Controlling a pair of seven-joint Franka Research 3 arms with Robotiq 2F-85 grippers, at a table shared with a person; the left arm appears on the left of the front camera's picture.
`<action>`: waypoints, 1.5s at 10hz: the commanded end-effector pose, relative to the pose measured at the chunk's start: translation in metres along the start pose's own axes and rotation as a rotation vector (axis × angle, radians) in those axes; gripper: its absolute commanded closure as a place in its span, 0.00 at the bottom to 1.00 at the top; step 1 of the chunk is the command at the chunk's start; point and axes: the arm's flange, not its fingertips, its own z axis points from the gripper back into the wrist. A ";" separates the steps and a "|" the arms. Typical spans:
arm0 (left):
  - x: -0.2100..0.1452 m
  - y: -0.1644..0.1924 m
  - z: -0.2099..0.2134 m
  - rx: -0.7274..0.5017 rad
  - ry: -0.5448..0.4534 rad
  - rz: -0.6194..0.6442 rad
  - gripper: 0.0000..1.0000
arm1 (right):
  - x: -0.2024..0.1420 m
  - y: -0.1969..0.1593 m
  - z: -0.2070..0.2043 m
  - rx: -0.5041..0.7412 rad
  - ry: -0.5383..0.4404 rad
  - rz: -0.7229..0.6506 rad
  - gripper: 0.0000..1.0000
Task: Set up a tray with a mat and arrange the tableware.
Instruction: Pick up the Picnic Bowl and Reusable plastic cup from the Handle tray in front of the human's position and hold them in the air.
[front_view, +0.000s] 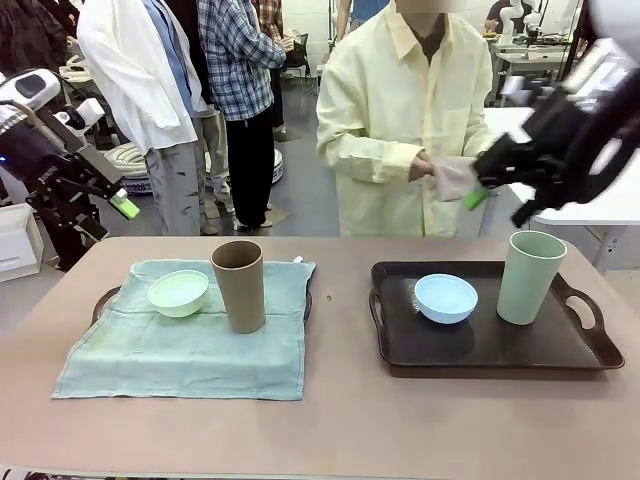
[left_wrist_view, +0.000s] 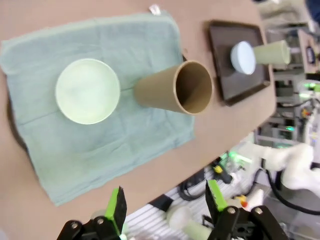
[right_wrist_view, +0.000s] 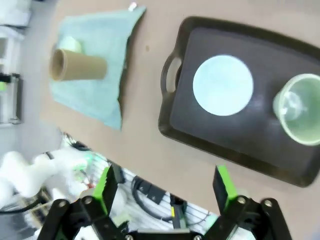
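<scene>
So on the table (front_view: 340, 420), the green mat (front_view: 180, 350) lies at 9 o'clock over a tray whose handle (front_view: 103, 300) pokes out. On the mat are the mint green bowl (front_view: 178, 292) and, just beside it at its 3 o'clock, the upright brown cup (front_view: 239, 285). The other dark tray (front_view: 500, 350) sits at 3 o'clock with the light blue bowl (front_view: 446, 298) and, at that bowl's 3 o'clock, the upright pale green cup (front_view: 530, 277).

Both grabbers hang in the air empty with fingers spread wide, the left end effector (left_wrist_view: 165, 200) out past 9 o'clock and the right end effector (right_wrist_view: 164, 182) up around 2 o'clock. At 12 o'clock a person (front_view: 400, 100) in a pale yellow shirt holds something pinkish (front_view: 455, 180).
</scene>
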 end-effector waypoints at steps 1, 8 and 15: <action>0.006 0.020 0.004 -0.102 0.038 -0.003 0.16 | -0.028 -0.048 0.025 0.128 -0.021 -0.012 0.00; -0.036 0.065 0.040 -0.342 -0.019 0.078 0.16 | -0.091 -0.187 0.128 0.433 -0.227 -0.077 0.00; -0.045 0.094 0.052 -0.452 -0.153 0.172 0.16 | -0.138 -0.230 0.111 0.620 -0.316 -0.225 0.00</action>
